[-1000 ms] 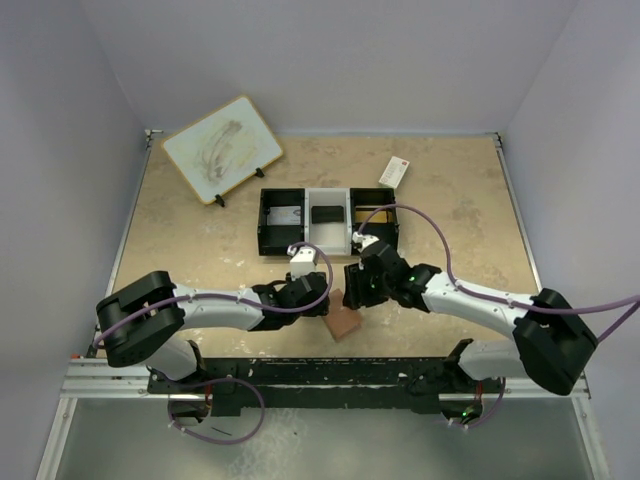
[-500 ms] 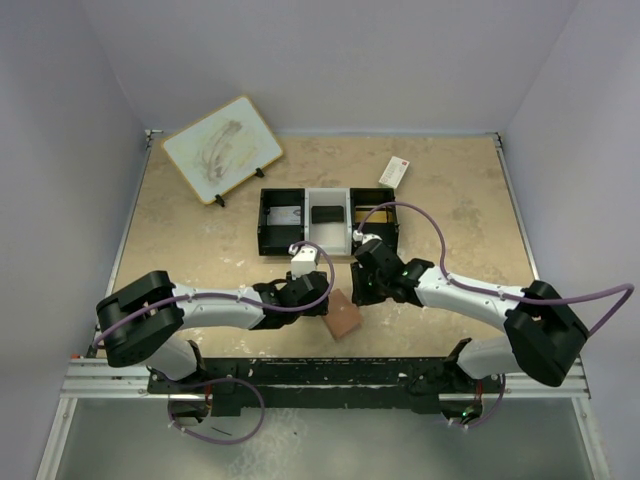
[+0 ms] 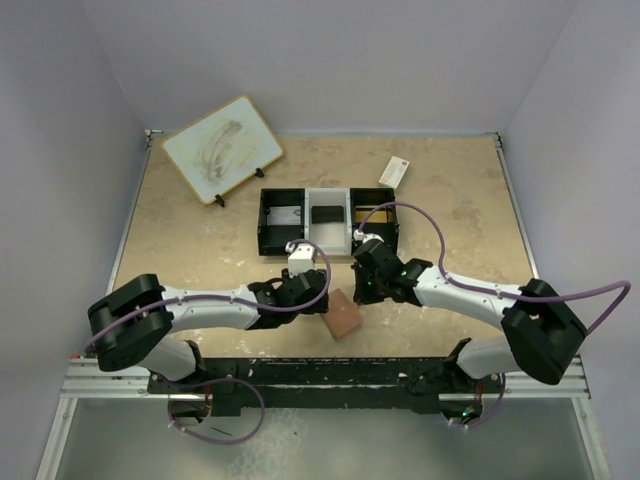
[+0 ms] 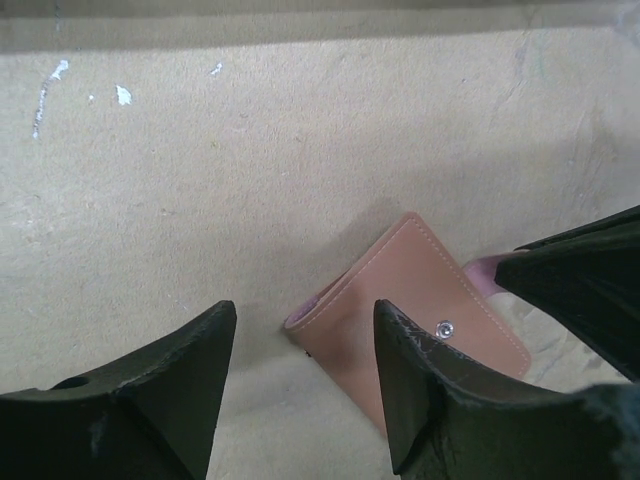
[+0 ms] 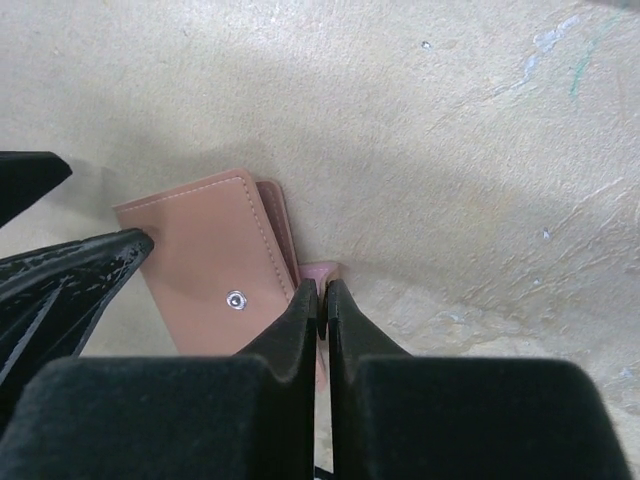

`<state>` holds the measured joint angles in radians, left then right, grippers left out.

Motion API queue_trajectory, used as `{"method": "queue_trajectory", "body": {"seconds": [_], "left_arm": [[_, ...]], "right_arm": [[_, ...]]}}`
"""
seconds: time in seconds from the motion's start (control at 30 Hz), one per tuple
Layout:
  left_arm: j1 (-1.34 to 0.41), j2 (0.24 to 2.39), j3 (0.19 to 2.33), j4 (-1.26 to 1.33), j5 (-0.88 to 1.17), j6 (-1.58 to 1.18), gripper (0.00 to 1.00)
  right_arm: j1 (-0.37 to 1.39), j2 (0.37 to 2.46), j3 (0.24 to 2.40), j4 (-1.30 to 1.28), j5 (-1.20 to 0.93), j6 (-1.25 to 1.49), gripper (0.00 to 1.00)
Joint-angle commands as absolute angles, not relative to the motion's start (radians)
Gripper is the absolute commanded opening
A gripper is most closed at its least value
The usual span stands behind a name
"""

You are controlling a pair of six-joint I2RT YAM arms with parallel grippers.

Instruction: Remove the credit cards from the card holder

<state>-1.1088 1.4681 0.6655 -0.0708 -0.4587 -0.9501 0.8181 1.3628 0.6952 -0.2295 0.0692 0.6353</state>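
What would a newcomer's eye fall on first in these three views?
The folded tan card holder lies at the front, in the middle. The right gripper is shut on its strap, and the left gripper hovers open beside it. Behind stands a black-and-white tray holding a grey card and a dark card.

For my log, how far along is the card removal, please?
Seemingly done: a grey card and a dark card in the tray. In hand: right gripper pinches the strap of the card holder, left gripper open near it. Left: opening the folded holder.
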Motion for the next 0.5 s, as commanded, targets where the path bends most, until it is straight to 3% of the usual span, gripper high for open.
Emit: {"method": "queue_trajectory", "body": {"seconds": [0.0, 0.3, 0.47], "left_arm": [[-1.114, 1.379, 0.664, -0.059, -0.537, -0.960, 0.58], [-1.111, 1.198, 0.645, -0.176, -0.701, -1.015, 0.83], [-1.101, 1.126, 0.689, -0.315, -0.750, -1.181, 0.85]], "right_arm": [[0.824, 1.311, 0.688, -0.195, 0.055, 0.643, 0.00], [0.824, 1.125, 0.670, -0.080, -0.072, 0.701, 0.00], [0.830, 1.127, 0.649, 0.123, -0.230, 0.865, 0.00]]}}
